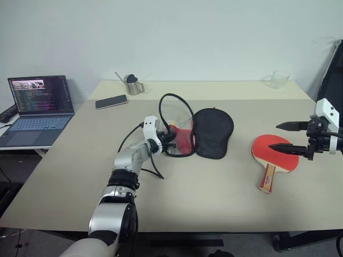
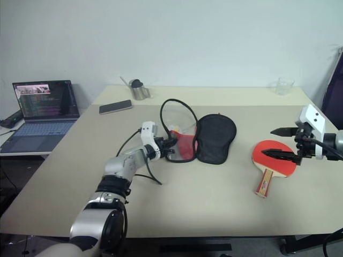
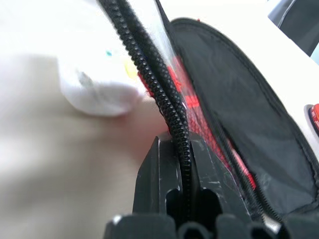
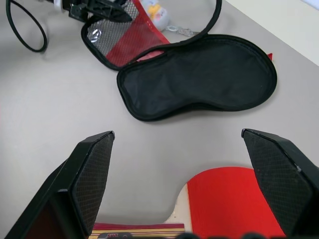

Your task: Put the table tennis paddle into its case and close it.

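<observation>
The left hand point(image 1: 172, 140) is clamped shut on the black, ribbed zip edge of the soft paddle-shaped case point(image 1: 206, 134), its two black fingers point(image 3: 164, 184) pinching the coiled trim between them, as the left wrist view shows. The case lies unzipped near the middle of the smooth beige worktop point(image 1: 214, 198): its matte black fabric half rests flat toward the robot's right, while the red half with its mesh pocket sits by the hand, and a loop of stiff black trim stands up above it with a clear film stretched inside. A small white-and-yellow charm point(image 4: 155, 9) on a short chain lies just beside the red half.

The right hand point(image 1: 284, 137) hangs wide open above the rigid table tennis paddle point(image 1: 274, 155), its textured black fingers point(image 4: 89, 174) spread well apart and holding nothing. The paddle lies flat on the worktop, apart from the case on the robot's right, its round red rubber face toward the case and its short light-wood striped handle pointing toward the near edge.

Along the far edge stand a small metal pitcher point(image 1: 132, 84), a flat dark smartphone point(image 1: 111, 101) and a clear glass cup point(image 1: 279, 80). An open laptop point(image 1: 36, 110) with a lit screen sits on a lower surface off the worktop's left side.
</observation>
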`<act>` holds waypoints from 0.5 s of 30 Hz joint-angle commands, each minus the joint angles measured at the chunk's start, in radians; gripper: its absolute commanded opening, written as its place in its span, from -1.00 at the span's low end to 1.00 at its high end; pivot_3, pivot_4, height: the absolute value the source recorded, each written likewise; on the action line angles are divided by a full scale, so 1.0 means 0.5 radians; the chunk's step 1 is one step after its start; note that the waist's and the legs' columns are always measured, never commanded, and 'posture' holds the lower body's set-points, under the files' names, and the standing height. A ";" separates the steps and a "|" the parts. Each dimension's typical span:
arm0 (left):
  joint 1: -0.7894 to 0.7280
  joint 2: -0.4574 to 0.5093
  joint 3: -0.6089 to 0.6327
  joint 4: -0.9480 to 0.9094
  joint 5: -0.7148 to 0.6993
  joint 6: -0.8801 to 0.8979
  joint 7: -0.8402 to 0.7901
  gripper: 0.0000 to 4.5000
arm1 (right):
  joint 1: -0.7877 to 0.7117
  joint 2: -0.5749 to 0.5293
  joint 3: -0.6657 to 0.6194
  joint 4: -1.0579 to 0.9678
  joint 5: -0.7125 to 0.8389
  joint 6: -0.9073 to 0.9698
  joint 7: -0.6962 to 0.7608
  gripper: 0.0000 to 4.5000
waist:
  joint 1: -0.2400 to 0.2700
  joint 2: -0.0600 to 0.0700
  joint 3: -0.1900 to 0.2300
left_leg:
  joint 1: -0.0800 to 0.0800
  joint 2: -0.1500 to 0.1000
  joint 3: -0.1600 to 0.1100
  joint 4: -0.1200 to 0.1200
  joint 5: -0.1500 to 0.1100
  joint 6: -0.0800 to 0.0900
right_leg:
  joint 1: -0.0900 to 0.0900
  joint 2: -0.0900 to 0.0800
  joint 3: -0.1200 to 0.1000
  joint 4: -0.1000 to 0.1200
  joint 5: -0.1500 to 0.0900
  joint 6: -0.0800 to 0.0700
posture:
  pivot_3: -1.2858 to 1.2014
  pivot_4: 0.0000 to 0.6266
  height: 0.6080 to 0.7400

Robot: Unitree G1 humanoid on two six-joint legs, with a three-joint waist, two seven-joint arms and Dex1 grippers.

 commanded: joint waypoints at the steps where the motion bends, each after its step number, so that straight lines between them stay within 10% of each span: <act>1: -0.027 -0.005 0.033 -0.018 0.018 -0.065 0.057 -0.99 | 0.007 -0.004 -0.048 -0.081 0.040 -0.002 -0.016 1.00 | 0.001 0.000 0.000 | 0.000 0.000 0.000 0.000 0.000 0.000 | 0.000 0.000 0.000 0.000 0.000 0.000 | 0.03 -0.52 1.00; 15: 0.133 0.005 0.074 -0.413 -0.021 0.107 0.175 -0.99 | -0.006 0.025 -0.028 -0.070 0.036 -0.012 -0.022 1.00 | 0.001 0.000 0.000 | 0.000 0.000 0.000 0.000 0.000 0.000 | 0.000 0.000 0.000 0.000 0.000 0.000 | 0.03 -0.52 1.00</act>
